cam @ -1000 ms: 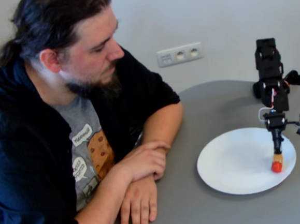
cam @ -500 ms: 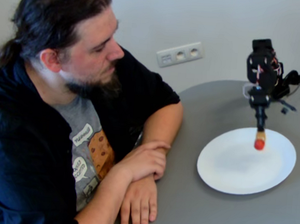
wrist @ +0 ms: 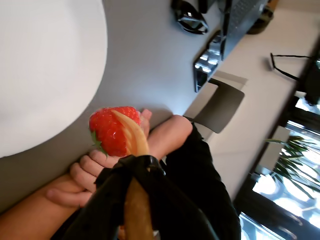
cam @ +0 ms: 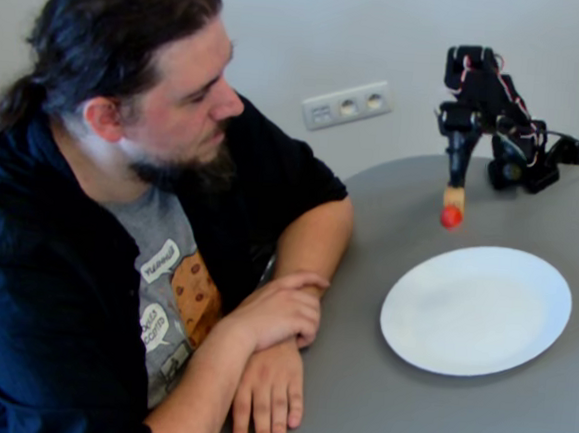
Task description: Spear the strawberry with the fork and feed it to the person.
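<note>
Above the table, strawberry (cam: 451, 217) — bright red — sits speared on fork (cam: 454, 198).

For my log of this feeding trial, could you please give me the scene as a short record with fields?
strawberry: speared on the fork, in the air, off the plate
fork: clamped in the hand, tines down
hand: shut on fork
plate: white, empty, on the grey table
person: seated left in the fixed view, arms crossed on the table, mouth closed

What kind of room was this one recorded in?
Probably an office or lab: a grey table against a plain wall with a socket strip, and the wrist view shows a potted plant by bright windows.
</note>
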Robot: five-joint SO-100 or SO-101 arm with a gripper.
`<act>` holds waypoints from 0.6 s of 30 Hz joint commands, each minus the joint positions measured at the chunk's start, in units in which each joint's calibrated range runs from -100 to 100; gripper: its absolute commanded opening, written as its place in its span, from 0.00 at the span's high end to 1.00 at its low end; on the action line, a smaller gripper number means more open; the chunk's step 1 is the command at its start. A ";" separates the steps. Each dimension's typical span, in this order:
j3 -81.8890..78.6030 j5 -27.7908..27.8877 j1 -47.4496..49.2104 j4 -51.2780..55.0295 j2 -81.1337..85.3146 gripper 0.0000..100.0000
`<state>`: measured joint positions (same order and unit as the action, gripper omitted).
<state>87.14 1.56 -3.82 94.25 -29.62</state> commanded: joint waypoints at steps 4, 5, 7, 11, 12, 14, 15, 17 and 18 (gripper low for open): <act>10.34 -0.25 -4.84 0.27 3.58 0.98; 10.43 -0.25 -6.26 -0.08 3.58 0.98; 10.52 -0.04 -8.80 0.09 3.24 0.98; 10.07 -0.31 -13.80 -5.91 2.56 0.98; 9.89 -0.31 -14.39 -8.09 2.56 0.98; 9.80 -0.36 -15.66 -11.22 2.56 0.98; 9.53 -0.36 -16.41 -13.05 2.48 0.98; 9.71 -0.36 -18.87 -16.10 -0.74 0.98; 10.16 -0.36 -19.77 -16.44 -2.52 0.98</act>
<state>96.38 1.46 -21.93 79.49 -31.39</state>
